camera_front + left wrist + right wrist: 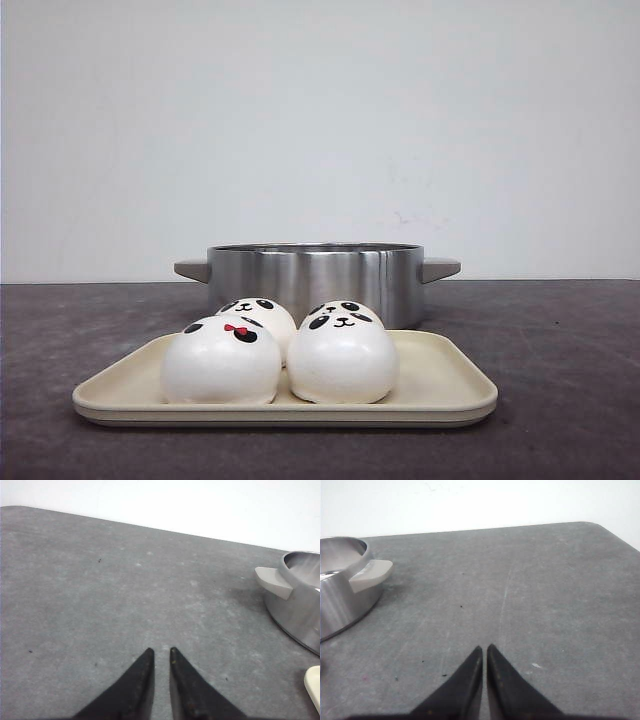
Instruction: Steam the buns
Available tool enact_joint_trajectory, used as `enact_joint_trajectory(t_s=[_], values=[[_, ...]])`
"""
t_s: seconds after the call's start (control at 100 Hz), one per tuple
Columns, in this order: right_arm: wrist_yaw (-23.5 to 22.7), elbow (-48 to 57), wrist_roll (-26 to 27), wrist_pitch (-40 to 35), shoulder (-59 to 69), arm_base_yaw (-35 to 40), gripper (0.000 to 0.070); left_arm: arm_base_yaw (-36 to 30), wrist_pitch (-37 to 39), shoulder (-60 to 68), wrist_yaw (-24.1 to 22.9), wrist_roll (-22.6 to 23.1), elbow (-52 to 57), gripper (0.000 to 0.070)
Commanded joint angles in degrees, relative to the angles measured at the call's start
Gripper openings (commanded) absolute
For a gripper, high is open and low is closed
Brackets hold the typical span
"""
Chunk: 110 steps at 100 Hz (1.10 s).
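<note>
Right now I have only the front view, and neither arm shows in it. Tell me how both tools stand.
Observer: The left tool is empty, its fingers drawn almost together, over bare table.
Operator: Now the right one.
Observer: The right tool is empty too, its tips nearly touching, also above bare table.
Operator: Place them against the pot.
Observer: Each wrist view shows the pot off to one side, with one handle in sight. Neither tool is touching it.
</note>
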Motion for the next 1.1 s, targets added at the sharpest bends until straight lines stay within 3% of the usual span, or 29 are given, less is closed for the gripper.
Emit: enact_joint_trajectory(t_s=[0.0,1.0,1.09], values=[[0.15,-0.13,-0.42,0.61,-0.07,-0.02,0.0008,0.15,-0.31,-0.04,0.2,-0.11,-1.03,0.0012],[0.13,-0.13,-0.39,0.61,-0.07,-0.02,0.0008,0.15,-0.31,-0.04,0.2,-0.11,-1.03,0.0012],[-0.42,-0.13,1.68,0.85,-0.07,0.0,0.0008,0.15,-0.31,-0.04,0.2,-0.11,-1.03,0.0012]])
